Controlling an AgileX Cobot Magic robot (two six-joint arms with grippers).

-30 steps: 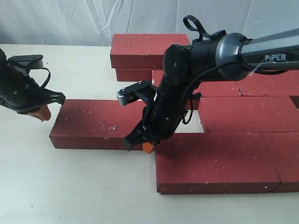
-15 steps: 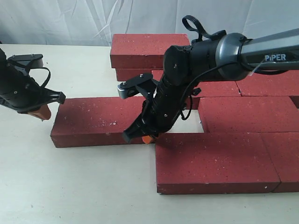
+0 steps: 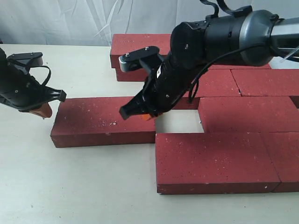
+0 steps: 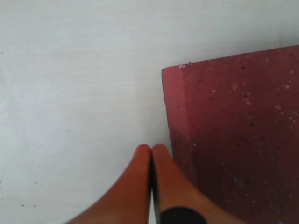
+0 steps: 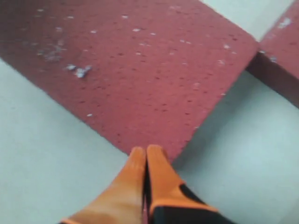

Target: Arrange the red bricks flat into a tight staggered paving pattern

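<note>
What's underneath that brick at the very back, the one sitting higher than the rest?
Another red brick: only its front face peeks out below the raised brick. The rest is covered by that brick and the black arm.

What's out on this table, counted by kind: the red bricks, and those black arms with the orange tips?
Red bricks: 8 in view, two of them stacked at the back; the right arm may hide more
Robot arms: 2, with the left tool and the right tool both shut and empty
Total: 10
</note>
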